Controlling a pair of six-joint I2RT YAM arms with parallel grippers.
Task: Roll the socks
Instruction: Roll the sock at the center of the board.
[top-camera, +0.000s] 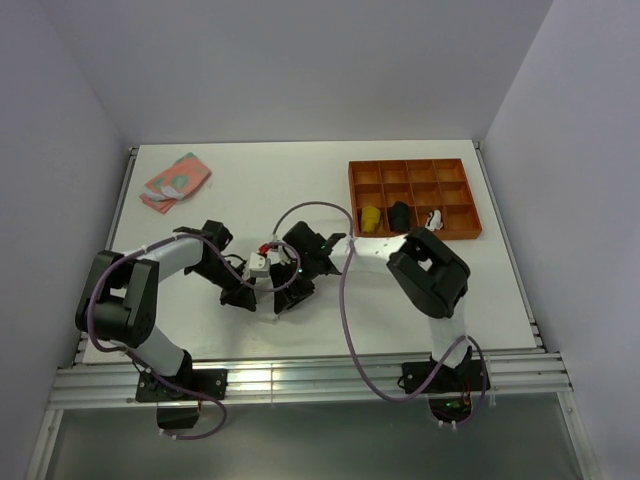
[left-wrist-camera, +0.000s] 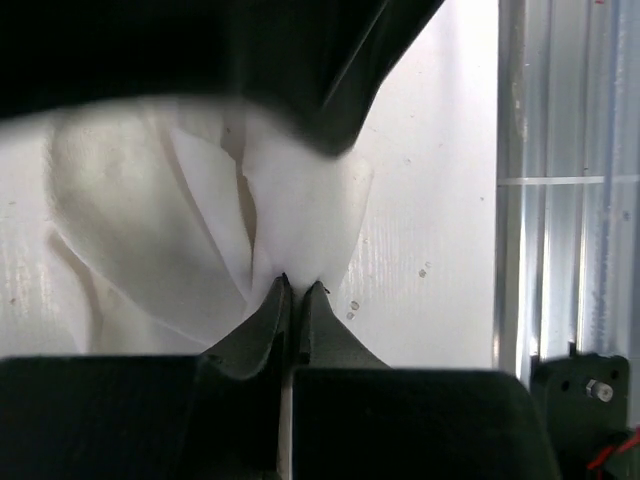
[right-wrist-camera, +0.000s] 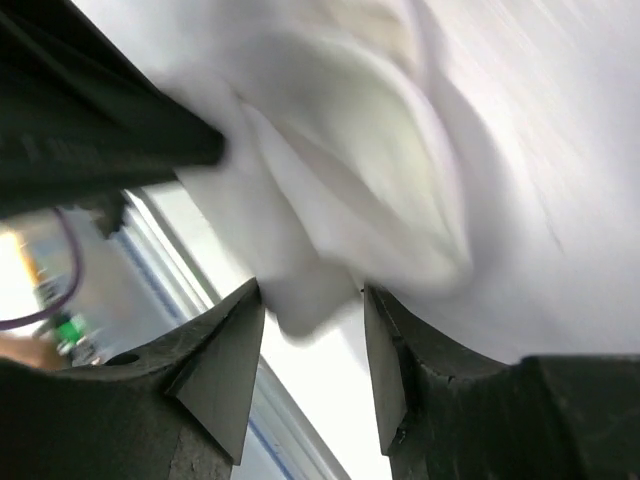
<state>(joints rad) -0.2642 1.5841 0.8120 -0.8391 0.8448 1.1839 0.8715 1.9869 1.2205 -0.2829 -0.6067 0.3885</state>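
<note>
Fabric of 1 plain white sock (left-wrist-camera: 190, 220), loosely folded, lies on the table (left-wrist-camera: 430, 200) straight ahead of the left gripper (left-wrist-camera: 296, 288) and spreads away from its tips in several soft pleats. That gripper is closed tight. Its 2 fingers (left-wrist-camera: 262, 322) meet with only a sliver between them, and the near edge of the sock is pinched right at their tips.

The right gripper (right-wrist-camera: 312, 298) has its 2 fingers (right-wrist-camera: 225, 350) parted. A rounded fold of the same sock sits between the tips. The right wrist view is blurred, so I cannot tell whether the fold touches both fingers, and nothing shows it being squeezed. The rest of the sock bulges ahead of and above those tips.

From above, the 2 grippers face each other close together, tips down at the table. The sock between them is hard to make out against the white surface.

Well beyond the right gripper and off to its right sits an orange tray (top-camera: 357, 195). In 3 neighbouring compartments of its row nearest the arms are a yellow thing (top-camera: 370, 217), a black thing (top-camera: 400, 214) and a small white bundle with black marks (top-camera: 432, 217), too small to identify. Far beyond the left gripper, toward its left, lies a pink and green cloth (top-camera: 175, 182).
</note>
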